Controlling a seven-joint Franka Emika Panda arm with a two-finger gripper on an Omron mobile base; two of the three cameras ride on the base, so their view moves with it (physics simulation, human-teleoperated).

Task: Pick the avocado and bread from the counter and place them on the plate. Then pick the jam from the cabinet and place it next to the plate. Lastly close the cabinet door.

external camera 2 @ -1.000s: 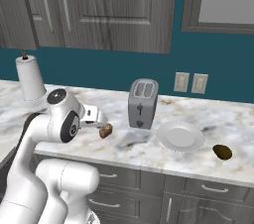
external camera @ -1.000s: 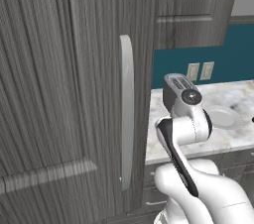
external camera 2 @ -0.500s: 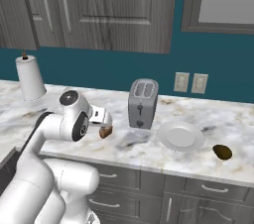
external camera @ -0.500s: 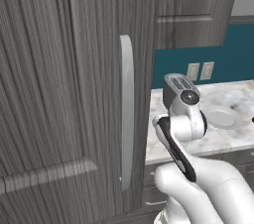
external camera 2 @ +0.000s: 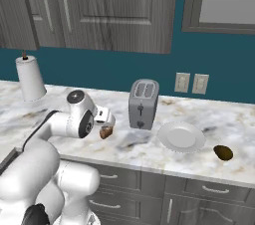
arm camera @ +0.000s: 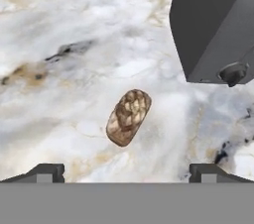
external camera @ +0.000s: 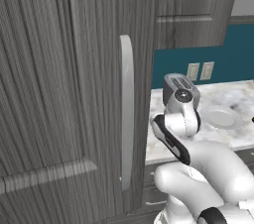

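Observation:
A small brown bread (arm camera: 129, 117) lies on the marble counter (arm camera: 74, 29), just left of the toaster's foot. My gripper (arm camera: 128, 173) hangs right above it, open, with one fingertip on each side and nothing between them. From the right base view the bread (external camera 2: 104, 133) peeks out under the gripper (external camera 2: 106, 125). The white plate (external camera 2: 182, 136) sits right of the toaster, and the dark avocado (external camera 2: 223, 153) lies further right near the counter's front edge. The cabinet door (external camera: 59, 94) is shut with its pale bar handle (external camera: 126, 114). The jam is out of view.
A grey toaster (external camera 2: 143, 103) stands close to the right of the bread, also seen as the toaster (arm camera: 213, 25) in the hand view. A paper towel roll (external camera 2: 30, 77) stands at the far left. Wall sockets (external camera 2: 191, 83) are behind the plate.
The arm has swung forward and to the right over the counter, bringing the hand down over the bread. The jaws stayed open.

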